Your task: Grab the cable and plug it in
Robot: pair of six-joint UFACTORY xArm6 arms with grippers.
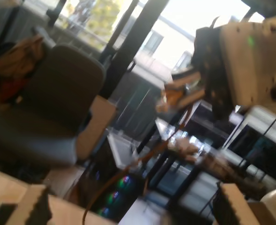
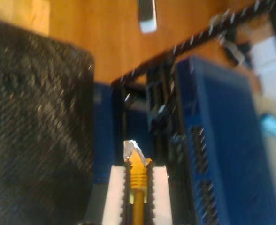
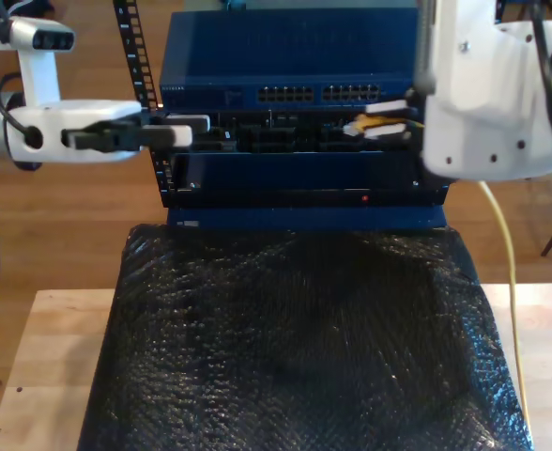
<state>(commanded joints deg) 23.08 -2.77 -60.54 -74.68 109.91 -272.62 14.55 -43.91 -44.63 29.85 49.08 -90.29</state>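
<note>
Your second hand (image 2: 137, 187) is pinching the yellow cable (image 2: 138, 178) near the blue box (image 3: 285, 56), so a crooked push could make the clear plug (image 2: 131, 149) miss its hole.

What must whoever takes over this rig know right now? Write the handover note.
My second gripper is shut on the cable just behind its clear connector, at the exterior view's right, in front of the blue rack unit.
My first gripper is open and holds nothing, at the exterior view's left beside the rack.
Done: cable grabbed and brought up to the rack's front.
Left: the connector looks not yet seated; line it up with a port and push it in, then let go.
</note>
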